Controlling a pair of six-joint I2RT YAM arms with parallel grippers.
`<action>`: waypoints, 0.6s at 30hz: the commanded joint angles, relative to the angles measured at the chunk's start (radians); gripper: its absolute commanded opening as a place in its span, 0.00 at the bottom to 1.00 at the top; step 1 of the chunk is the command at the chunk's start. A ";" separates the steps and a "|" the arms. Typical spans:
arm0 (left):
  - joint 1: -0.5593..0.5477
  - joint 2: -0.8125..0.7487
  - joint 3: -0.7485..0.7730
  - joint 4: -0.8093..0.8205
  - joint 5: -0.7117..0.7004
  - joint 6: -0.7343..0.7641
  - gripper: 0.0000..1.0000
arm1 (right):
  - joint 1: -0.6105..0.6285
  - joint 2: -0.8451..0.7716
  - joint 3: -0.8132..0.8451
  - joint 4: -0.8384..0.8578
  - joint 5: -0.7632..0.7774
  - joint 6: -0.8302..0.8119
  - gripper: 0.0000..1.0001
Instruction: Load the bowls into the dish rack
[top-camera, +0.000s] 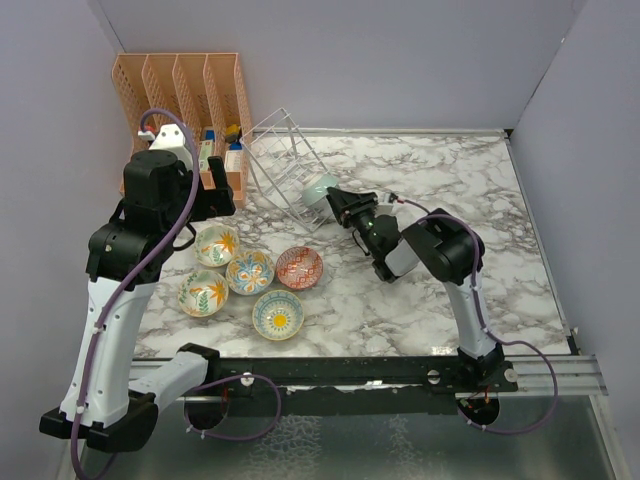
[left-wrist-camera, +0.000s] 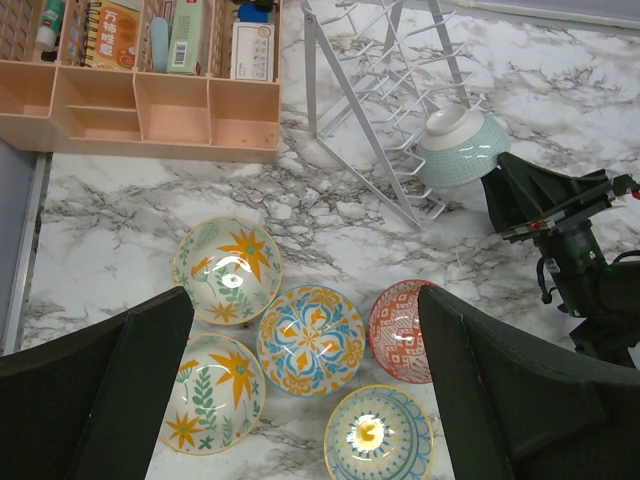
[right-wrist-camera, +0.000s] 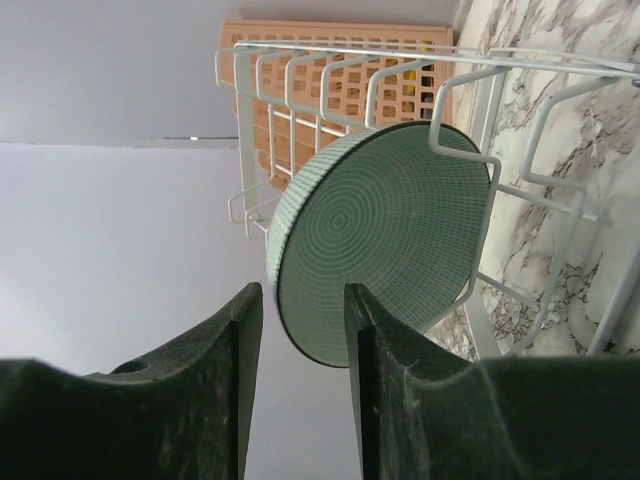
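The plain teal bowl (top-camera: 320, 188) stands on edge in a slot at the near end of the wire dish rack (top-camera: 283, 160). In the right wrist view the bowl's ribbed inside (right-wrist-camera: 380, 230) faces me among the rack's wires (right-wrist-camera: 520, 200). My right gripper (top-camera: 338, 200) is open, its tips either side of the bowl's lower rim, with a gap showing. Several painted bowls lie face up on the marble: orange-flower (left-wrist-camera: 227, 270), blue-yellow (left-wrist-camera: 311, 340), red (left-wrist-camera: 400, 330), leaf-pattern (left-wrist-camera: 210, 393) and sun-centre (left-wrist-camera: 378, 435). My left gripper (left-wrist-camera: 303, 295) hangs open and empty above them.
An orange slotted organiser (top-camera: 185, 95) holding small items stands at the back left, just left of the rack. Grey walls close in the back and both sides. Bare marble (top-camera: 470, 270) lies to the right of the bowls.
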 joint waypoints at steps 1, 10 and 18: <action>-0.005 -0.018 0.003 0.014 0.014 -0.004 0.98 | -0.008 -0.056 -0.014 0.073 -0.050 -0.034 0.42; -0.005 -0.016 0.014 0.018 0.017 -0.011 0.98 | -0.020 -0.123 0.030 -0.048 -0.118 -0.081 0.62; -0.005 -0.028 0.014 0.018 0.002 -0.011 0.99 | -0.027 -0.204 -0.032 -0.175 -0.155 -0.082 0.71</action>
